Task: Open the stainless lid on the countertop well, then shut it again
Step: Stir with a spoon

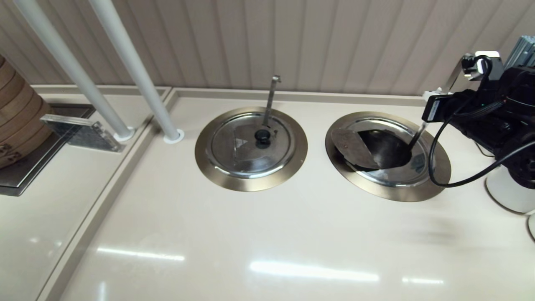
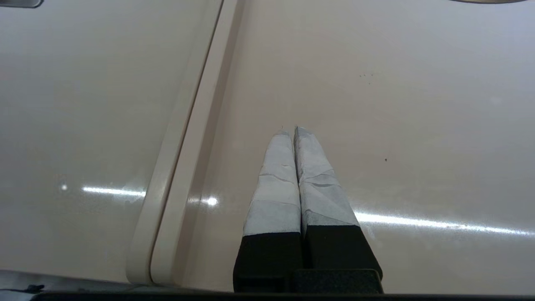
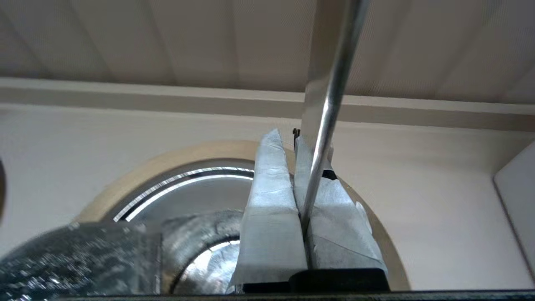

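The countertop well (image 1: 434,184) with its bronze rim ring is on the right. The stainless lid (image 1: 393,177) has its wedge flap (image 1: 349,144) folded back to the left, showing a dark opening (image 1: 386,150). The knob is hidden. The flat-tipped utensil handle (image 1: 418,136) leans out of the opening to the right. My right gripper (image 1: 432,94) holds this handle over the well's far right rim. In the right wrist view the right gripper (image 3: 286,138) is shut, and the handle (image 3: 330,83) crosses one finger down to the seam. My left gripper (image 2: 289,130) is shut over bare counter.
The twin lid (image 1: 250,144) lies closed on the left well with its upright hook-tipped handle (image 1: 271,98). Two white poles (image 1: 138,75) rise at the back left. A stack of bamboo steamers (image 1: 16,121) stands far left, and a white object (image 1: 508,192) sits under the right arm.
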